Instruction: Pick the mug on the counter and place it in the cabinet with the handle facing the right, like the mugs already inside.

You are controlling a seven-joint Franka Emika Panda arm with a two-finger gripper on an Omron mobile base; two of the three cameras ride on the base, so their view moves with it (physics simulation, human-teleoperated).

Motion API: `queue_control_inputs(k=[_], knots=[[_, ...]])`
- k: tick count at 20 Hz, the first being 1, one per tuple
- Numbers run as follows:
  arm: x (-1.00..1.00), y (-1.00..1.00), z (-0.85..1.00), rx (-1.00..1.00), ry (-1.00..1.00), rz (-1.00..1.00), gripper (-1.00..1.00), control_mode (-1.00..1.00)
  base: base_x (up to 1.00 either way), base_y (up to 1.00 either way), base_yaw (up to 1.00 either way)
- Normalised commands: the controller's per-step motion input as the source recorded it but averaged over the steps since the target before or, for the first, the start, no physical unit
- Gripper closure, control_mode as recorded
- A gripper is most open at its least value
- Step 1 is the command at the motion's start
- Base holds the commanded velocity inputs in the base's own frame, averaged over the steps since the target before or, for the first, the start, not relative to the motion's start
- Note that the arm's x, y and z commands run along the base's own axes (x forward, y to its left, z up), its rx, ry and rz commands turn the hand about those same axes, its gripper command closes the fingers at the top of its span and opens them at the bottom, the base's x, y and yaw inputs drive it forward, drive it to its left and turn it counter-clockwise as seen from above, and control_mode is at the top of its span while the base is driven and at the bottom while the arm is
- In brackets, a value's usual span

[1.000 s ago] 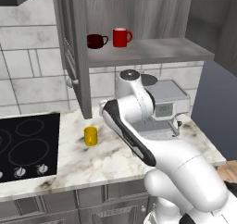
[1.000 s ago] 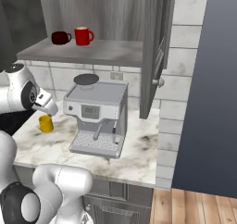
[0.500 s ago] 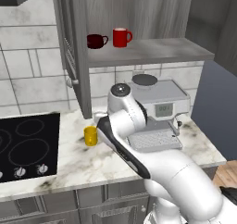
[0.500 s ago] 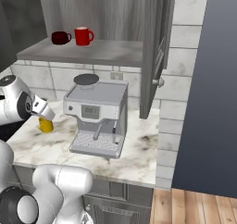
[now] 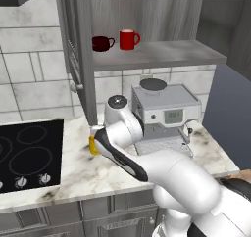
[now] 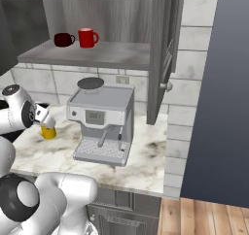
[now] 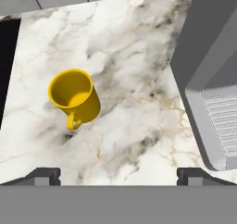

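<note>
The yellow mug stands upright and empty on the marble counter, up and to the left of my fingers in the hand view. Its loop handle points toward the bottom of that view. My gripper hovers above the counter, open, with nothing between the fingertips. In the right base view the gripper hangs just over the mug. In the left base view my arm covers most of the mug. The cabinet is open above.
A red mug and a dark maroon mug stand on the cabinet shelf. A grey espresso machine stands right of the yellow mug, and the black cooktop lies to its left. The cabinet doors hang open.
My arm has swung left and down, bringing the hand over the yellow mug. The mug has not moved.
</note>
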Motion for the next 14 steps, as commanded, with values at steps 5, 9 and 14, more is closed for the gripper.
queue_control_inputs(k=[5, 9, 14], knots=[[0.16, 0.36, -0.43, 0.0, 0.0, 0.08, -1.0, -1.0, 0.0, 0.0, 0.0], [0.18, 0.28, -0.38, 0.0, 0.0, 0.08, -1.0, -1.0, 0.0, 0.0, 0.0], [0.2, 0.25, -0.37, 0.0, 0.0, 0.06, -1.0, -1.0, 0.0, 0.0, 0.0]])
